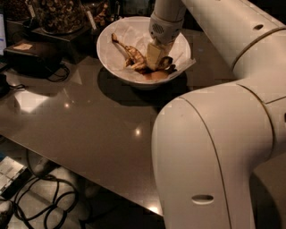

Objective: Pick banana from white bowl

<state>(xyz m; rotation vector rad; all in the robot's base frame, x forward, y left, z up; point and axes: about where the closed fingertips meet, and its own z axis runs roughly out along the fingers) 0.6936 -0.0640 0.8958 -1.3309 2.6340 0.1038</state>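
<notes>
Where the gripper (154, 57) dips into the white bowl (107, 40), it sits right at the browned, curved banana (130, 53) lying on crumpled paper, though whether it grips cannot be told. Round and deep, the bowl stands on a glossy dark table (89, 120) near a glass jar of nuts (58, 13); cables (44, 197) loop on the floor below.

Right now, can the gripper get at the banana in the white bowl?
Probably yes. The gripper is down inside the white bowl, right at the banana. Nothing stands between them, and the bowl is open from above.
</notes>
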